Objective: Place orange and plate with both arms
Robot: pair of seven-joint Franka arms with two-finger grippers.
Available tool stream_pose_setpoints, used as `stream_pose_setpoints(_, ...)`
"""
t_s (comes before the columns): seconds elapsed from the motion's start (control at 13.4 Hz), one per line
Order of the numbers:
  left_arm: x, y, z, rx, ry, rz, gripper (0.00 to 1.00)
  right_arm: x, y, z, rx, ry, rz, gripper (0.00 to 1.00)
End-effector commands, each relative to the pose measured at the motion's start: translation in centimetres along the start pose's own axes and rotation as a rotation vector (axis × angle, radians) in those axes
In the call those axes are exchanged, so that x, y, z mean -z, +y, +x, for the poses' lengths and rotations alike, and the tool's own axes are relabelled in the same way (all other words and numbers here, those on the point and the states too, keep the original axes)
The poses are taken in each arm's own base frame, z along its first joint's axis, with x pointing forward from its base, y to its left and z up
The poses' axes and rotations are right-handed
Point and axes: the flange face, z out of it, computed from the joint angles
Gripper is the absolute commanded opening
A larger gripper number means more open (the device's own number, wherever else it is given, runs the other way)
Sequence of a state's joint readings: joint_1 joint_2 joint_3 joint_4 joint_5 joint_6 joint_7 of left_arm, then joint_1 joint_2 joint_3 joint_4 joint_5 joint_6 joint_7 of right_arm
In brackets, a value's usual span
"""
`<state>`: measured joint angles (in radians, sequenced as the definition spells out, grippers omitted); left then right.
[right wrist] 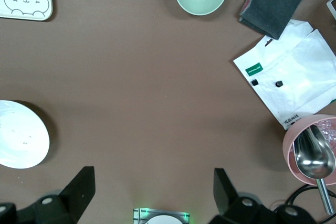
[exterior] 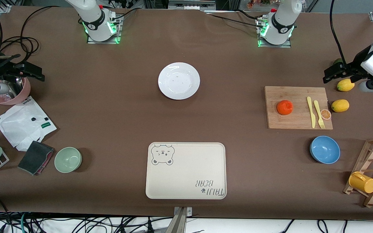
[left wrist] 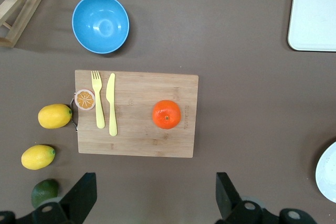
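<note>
Orange (exterior: 285,107), round and bright, sits on cutting board (exterior: 298,108).

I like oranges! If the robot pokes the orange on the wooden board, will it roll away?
Probably yes. The orange is round and sits loose on the flat cutting board, so a nudge could send it rolling. It looks firm and whole, so a gentle squeeze likely won't squash it.
</note>
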<state>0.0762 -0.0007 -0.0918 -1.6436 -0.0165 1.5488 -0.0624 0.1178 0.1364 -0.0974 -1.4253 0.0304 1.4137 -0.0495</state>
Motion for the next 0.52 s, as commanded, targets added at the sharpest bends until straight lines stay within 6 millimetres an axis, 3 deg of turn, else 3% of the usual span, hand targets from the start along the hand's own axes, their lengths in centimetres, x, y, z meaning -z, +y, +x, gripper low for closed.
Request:
stream_pose_setpoints(0.0,0.79,0.12,-0.37,-0.009,0.000,-0.011,1.00,0.22,0.31,-0.02,0.008,0.005,-0.001,1.00)
stream_pose_setpoints(0.45,0.79,0.10,-0.36,-0.009,0.000,-0.009,1.00,0.11,0.35,-0.11,0.009,0.002,-0.003,1.00)
